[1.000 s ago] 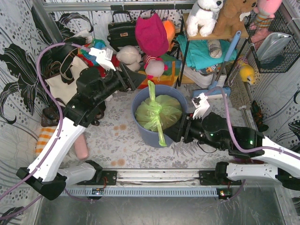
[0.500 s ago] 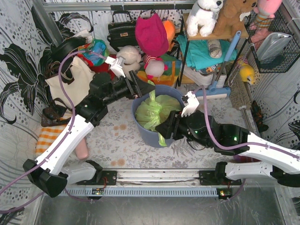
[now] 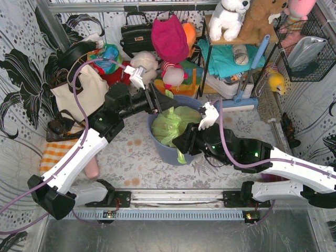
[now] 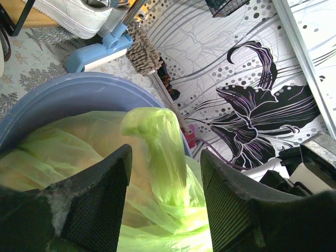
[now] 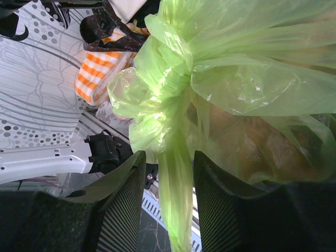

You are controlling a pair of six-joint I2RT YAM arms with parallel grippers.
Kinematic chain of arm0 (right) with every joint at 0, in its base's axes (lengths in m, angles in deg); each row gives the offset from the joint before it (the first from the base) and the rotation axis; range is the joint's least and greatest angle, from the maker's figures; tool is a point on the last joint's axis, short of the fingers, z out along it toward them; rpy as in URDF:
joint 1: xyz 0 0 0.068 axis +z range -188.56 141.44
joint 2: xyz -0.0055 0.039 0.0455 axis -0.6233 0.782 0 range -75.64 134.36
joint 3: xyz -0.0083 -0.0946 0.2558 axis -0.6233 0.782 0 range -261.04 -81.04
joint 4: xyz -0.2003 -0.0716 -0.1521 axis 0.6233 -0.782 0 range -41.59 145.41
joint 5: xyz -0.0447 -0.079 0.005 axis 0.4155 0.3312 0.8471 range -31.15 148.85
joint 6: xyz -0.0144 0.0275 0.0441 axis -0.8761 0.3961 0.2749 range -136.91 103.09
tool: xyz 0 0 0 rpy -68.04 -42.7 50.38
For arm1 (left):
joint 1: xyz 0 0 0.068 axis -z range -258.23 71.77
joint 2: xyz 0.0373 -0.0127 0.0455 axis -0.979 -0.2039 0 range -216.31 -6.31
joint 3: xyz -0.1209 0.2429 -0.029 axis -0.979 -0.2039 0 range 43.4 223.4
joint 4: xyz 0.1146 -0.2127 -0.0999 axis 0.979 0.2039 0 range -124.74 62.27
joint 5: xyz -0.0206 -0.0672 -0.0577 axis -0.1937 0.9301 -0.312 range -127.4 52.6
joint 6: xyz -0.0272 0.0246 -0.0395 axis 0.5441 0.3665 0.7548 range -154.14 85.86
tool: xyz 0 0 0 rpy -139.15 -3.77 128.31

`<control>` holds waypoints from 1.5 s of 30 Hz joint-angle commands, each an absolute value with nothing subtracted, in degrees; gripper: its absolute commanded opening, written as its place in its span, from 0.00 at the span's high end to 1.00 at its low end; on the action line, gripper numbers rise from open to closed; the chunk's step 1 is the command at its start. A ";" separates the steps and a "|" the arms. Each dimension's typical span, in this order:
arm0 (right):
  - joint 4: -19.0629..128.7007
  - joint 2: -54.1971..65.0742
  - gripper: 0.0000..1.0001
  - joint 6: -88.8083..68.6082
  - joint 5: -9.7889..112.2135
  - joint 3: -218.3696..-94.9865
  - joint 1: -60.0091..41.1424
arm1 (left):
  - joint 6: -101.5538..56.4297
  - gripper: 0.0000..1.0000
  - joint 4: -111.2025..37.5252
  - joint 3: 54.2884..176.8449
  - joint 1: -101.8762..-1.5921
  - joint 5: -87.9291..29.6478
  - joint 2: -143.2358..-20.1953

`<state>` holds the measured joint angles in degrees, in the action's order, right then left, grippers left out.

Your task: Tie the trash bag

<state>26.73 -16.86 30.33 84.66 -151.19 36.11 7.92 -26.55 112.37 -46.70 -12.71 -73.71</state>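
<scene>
The trash bag (image 3: pixel 173 123) sits in the bin (image 3: pixel 161 153) on the worktop (image 3: pixel 131 160). The left gripper (image 4: pixel 165 157), released, straddles the bag's upright twisted end at the bin's far rim. The right gripper (image 5: pixel 169 157), also released, straddles the end hanging over the near rim.

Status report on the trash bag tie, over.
Left gripper open, astride the far tail. Right gripper open, astride the near tail. Trash bag gathered at a knot, in the bin. Nothing blocking.

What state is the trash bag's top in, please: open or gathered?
Gathered: the trash bag bunches at a central twist, with two loose tails sticking out.
</scene>
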 commanded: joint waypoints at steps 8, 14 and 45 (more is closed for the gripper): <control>26.85 -17.60 0.63 30.94 86.54 -148.11 36.24 | 8.00 0.37 -30.66 111.43 -46.55 -11.64 -74.84; 26.96 -18.40 0.56 31.32 84.30 -147.04 36.20 | 8.04 0.37 -30.62 111.43 -46.51 -11.86 -74.88; 29.97 -17.22 1.00 26.48 83.36 -149.52 36.17 | 6.89 1.00 -33.98 112.34 -46.51 -10.43 -75.07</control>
